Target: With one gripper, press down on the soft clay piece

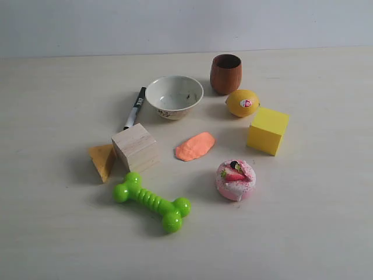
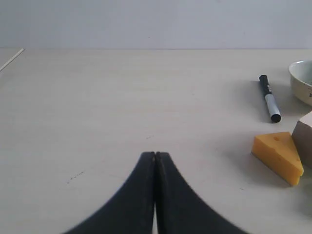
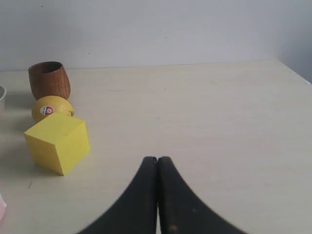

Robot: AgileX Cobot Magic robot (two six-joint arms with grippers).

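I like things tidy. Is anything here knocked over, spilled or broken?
Nothing is spilled, tipped or broken. The wooden cup and the bowl stand upright, and the soft clay piece lies flat. The only oddity is some small dark specks inside the bowl, so it looks a little dirty.

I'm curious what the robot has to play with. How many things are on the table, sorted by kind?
Blocks: 2, wooden block, yellow cube
Food items: 3, lemon, cheese wedge, cake
Vessels: 2, bowl, wooden cup
Marker: 1
Green bone toy: 1
Soft clay piece: 1
Total: 10
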